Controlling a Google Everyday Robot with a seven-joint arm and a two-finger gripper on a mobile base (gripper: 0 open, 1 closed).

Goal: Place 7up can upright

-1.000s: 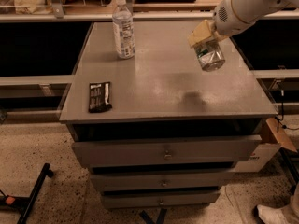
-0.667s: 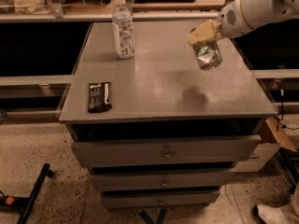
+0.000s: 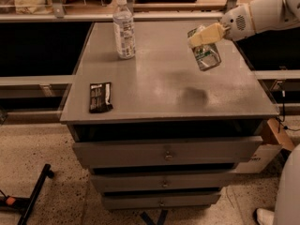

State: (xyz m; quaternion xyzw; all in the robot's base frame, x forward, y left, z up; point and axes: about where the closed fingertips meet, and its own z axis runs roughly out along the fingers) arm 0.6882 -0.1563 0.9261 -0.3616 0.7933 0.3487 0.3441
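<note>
The 7up can (image 3: pixel 205 55), silvery with green markings, hangs tilted in the air above the right half of the grey cabinet top (image 3: pixel 159 93). Its shadow lies on the top below it. My gripper (image 3: pixel 202 37) comes in from the upper right on a white arm and is shut on the can's upper part, with the cream-coloured fingers (image 3: pixel 208 33) across it. The can does not touch the surface.
A clear plastic water bottle (image 3: pixel 123 28) with a white cap stands upright at the back left of the top. A black snack bar (image 3: pixel 100 97) lies flat near the front left edge. Drawers are below the top. A cardboard box (image 3: pixel 276 134) sits at the right.
The gripper with the can has turned, almost in place. The bottle and snack bar have not moved.
</note>
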